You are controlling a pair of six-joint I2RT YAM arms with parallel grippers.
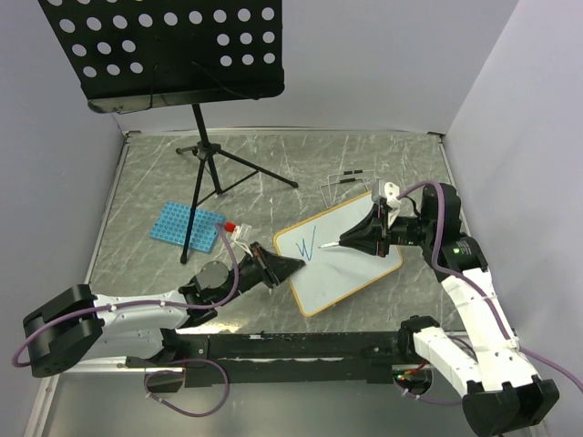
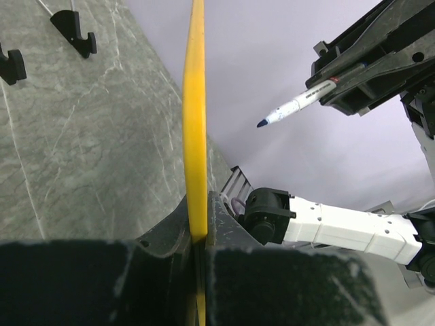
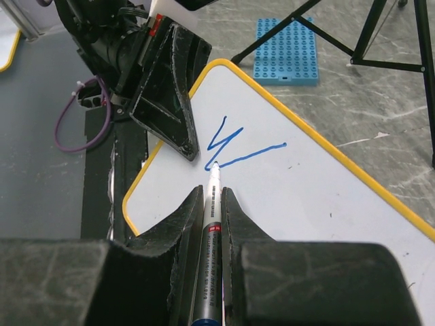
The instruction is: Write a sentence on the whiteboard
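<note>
Black right gripper (image 3: 213, 195) reaching left, pinching marker (image 3: 207, 272)

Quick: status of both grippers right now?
Left gripper: shut on the edge of the small yellow-framed whiteboard.
Right gripper: shut on the white blue-ink marker.

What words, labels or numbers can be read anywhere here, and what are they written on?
"W": a blue mark on the whiteboard, a zigzag that reads as one letter at most.
Marker: there is small print and a red band on its barrel, too small and blurred to read.
Rack and stand: no writing shows.
</note>
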